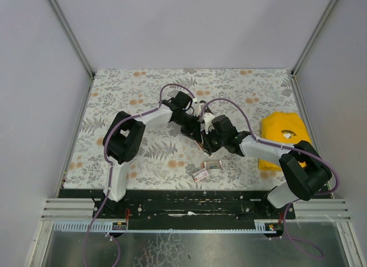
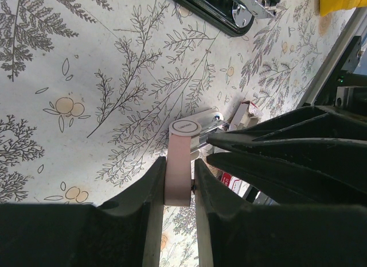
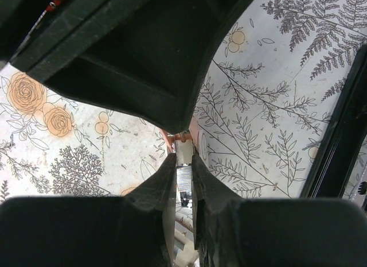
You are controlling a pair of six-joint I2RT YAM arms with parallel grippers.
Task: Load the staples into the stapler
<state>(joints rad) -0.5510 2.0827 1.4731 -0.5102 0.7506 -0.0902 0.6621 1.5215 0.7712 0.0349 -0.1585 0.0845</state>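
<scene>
Clamping a pink piece (image 2: 179, 142), left pincer (image 2: 180, 166) sits apart from black stapler (image 2: 215, 15).

The stapler (image 2: 212, 11) lies on the desk (image 1: 137, 89), between the left fingers (image 2: 146, 221) and the desk's back edge. A narrow bar (image 2: 179, 163) sits between the left fingers and a metal piece (image 3: 183, 155) between the right fingers (image 3: 163, 192). Nearer the front edge, two small boxes (image 1: 213, 165) (image 1: 200, 174) lie just beside each other.
</scene>
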